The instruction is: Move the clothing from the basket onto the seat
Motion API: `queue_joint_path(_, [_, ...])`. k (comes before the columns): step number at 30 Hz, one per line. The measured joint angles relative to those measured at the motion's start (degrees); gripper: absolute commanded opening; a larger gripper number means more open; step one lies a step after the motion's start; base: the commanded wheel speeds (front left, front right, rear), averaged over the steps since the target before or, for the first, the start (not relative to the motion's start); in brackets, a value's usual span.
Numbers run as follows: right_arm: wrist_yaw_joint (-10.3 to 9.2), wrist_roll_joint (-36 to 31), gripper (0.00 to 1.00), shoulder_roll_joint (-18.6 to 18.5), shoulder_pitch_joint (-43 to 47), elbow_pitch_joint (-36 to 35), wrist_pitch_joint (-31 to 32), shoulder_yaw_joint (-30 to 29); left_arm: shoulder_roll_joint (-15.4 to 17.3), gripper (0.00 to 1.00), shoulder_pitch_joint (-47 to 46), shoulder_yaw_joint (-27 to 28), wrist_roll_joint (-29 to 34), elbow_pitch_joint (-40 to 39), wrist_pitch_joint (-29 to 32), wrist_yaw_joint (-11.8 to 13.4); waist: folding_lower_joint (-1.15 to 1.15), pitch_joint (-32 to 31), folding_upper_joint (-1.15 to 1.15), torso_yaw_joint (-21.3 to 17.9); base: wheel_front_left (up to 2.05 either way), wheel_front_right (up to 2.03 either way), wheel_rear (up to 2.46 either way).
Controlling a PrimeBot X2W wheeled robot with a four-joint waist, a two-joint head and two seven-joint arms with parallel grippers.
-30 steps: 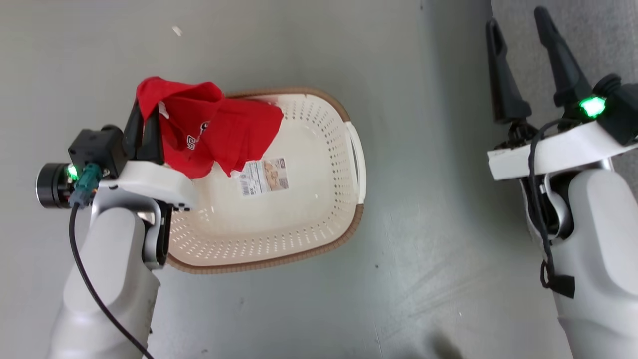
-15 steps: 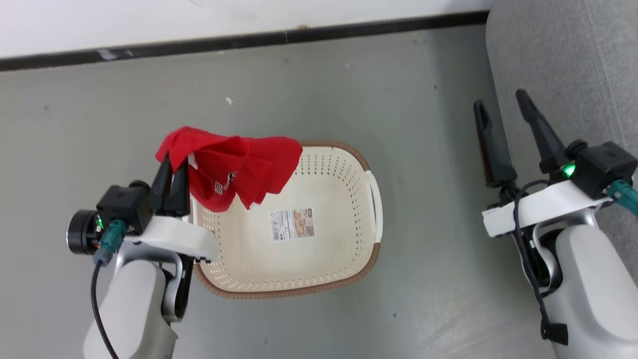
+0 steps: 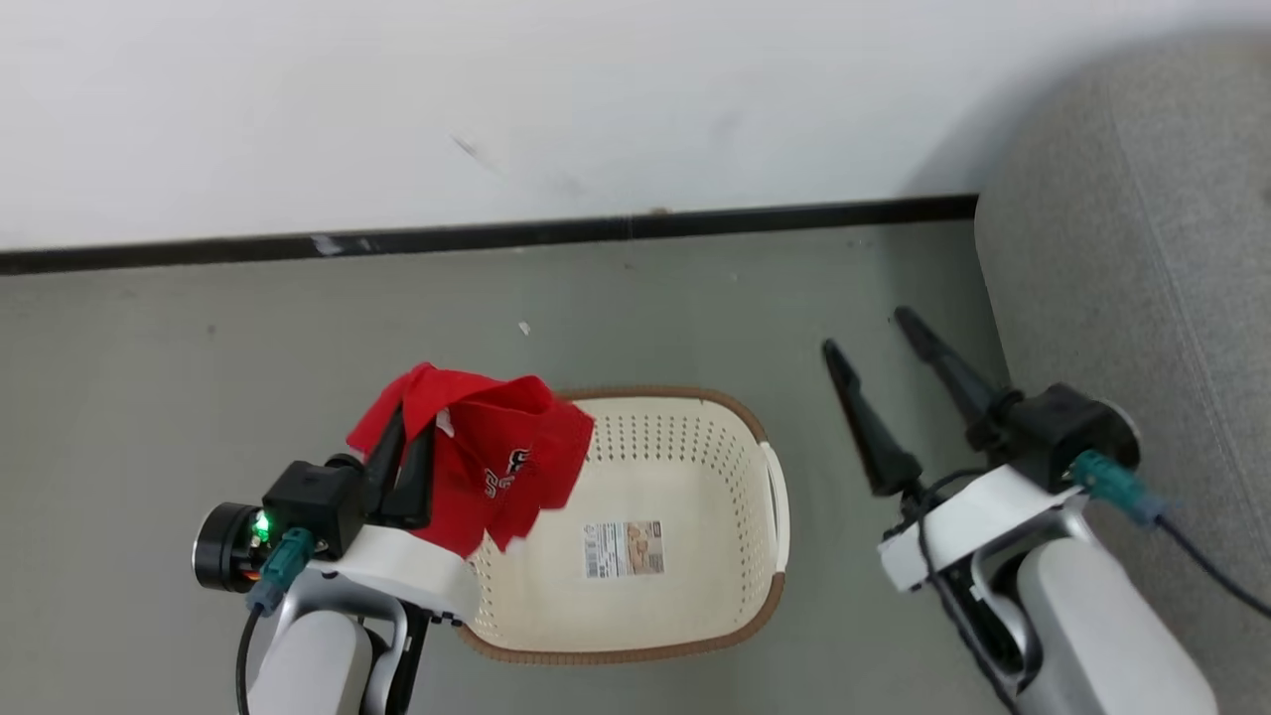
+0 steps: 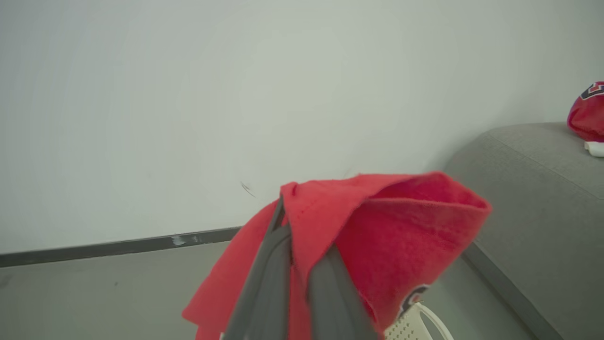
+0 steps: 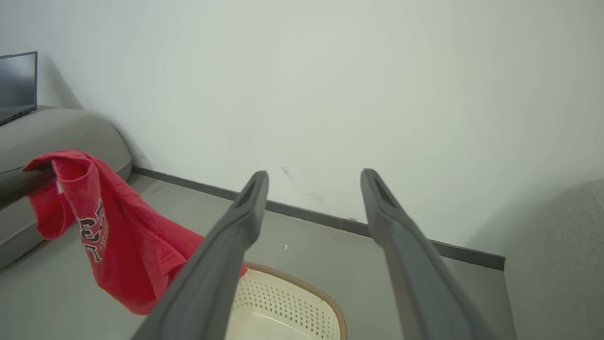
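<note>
My left gripper (image 3: 409, 427) is shut on a red piece of clothing (image 3: 496, 467) with dark lettering. It hangs above the far left corner of the cream basket (image 3: 685, 596), whose inside holds just a label sticker (image 3: 623, 549). In the left wrist view the red cloth (image 4: 377, 236) drapes over my dark fingers (image 4: 264, 288), and a second red garment (image 4: 587, 113) lies on the grey seat (image 4: 533, 189). My right gripper (image 3: 866, 333) stands open and holds nothing, between the basket and the seat (image 3: 1142, 258).
The basket stands on a grey floor (image 3: 199, 377) before a white wall (image 3: 496, 99) with a dark skirting strip (image 3: 596, 230). In the right wrist view another grey cushioned piece (image 5: 61, 132) with a dark screen (image 5: 18, 80) on it sits at far left.
The whole head picture has shifted down, bringing the wall into sight, so the camera has moved. The left gripper keeps the red garment up by the basket's far left corner. The right gripper stays open.
</note>
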Motion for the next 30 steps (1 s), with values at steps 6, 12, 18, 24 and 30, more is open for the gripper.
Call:
queue_joint_path(6, [0.00,0.05,1.00,-0.36,1.71,1.19,0.01,6.38,0.01,0.00,1.90,-1.78,0.01,-2.33,2.20,0.00,0.00,-4.29,0.00,1.44,0.00,0.00,0.00])
queue_joint_path(12, [0.00,0.15,1.00,-0.65,2.92,2.38,0.01,13.11,0.03,0.00,3.69,-3.59,0.11,-4.61,4.75,0.01,0.00,-7.90,0.00,2.95,0.00,0.00,0.00])
queue_joint_path(18, [0.00,1.23,1.00,-0.33,3.86,3.03,0.01,20.54,0.10,0.02,5.09,-5.36,0.21,-7.32,7.22,0.08,0.00,-10.86,0.00,4.48,0.00,0.00,0.00])
queue_joint_path(24, [0.01,1.66,1.00,0.22,4.89,4.27,0.01,26.26,0.19,0.04,5.50,-7.97,1.10,-10.43,9.68,0.01,0.00,-13.24,0.00,6.06,0.00,0.00,0.00])
queue_joint_path(30, [0.01,2.07,1.00,0.36,4.80,5.17,0.01,27.06,0.25,0.07,5.70,-10.55,1.33,-13.93,12.26,-0.49,0.00,-15.03,0.00,7.62,0.00,0.00,0.00])
